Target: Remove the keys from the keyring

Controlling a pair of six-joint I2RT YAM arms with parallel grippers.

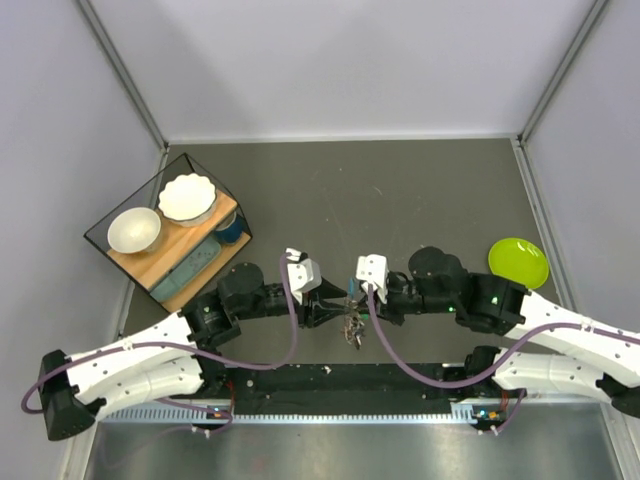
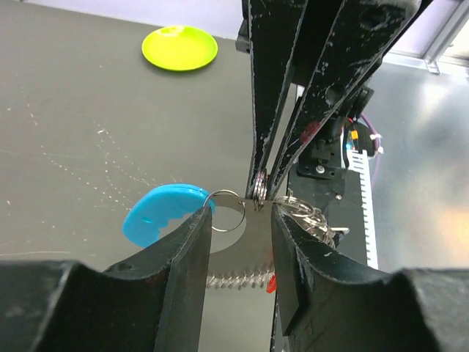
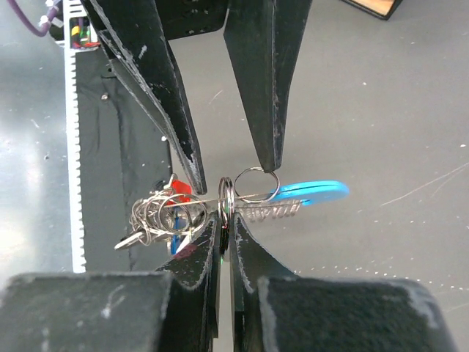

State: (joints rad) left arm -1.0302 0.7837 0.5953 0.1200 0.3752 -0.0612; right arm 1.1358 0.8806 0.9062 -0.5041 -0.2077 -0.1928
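The right gripper is pinching the keyring between its closed fingertips. It is holding the doubled steel loop edge-on above the bench, close to the middle of the near edge. The left gripper is facing it from the opposite side with its fingers spread apart, gripping nothing. Those fingers are straddling a small ring that is hanging off the keyring. In the right wrist view one left fingertip is sitting right at the top of that small ring, though whether the two are touching cannot be told.

A blue-headed key is riding on the small ring and is pointing out roughly level toward the far edge, its toothed blade showing just below the head. On the other side of the keyring, toward the near edge, the rest of the keys are dangling in a tangled silver bunch with further thin rings among them. A red tag is peeking out at the top of the bunch.

Both arms are reaching inward from the near corners, and their wrists are meeting just in from the near edge. A lime-green plate is lying by the right edge. Beside the left edge, a wooden board inside a dark frame is carrying two white bowls.
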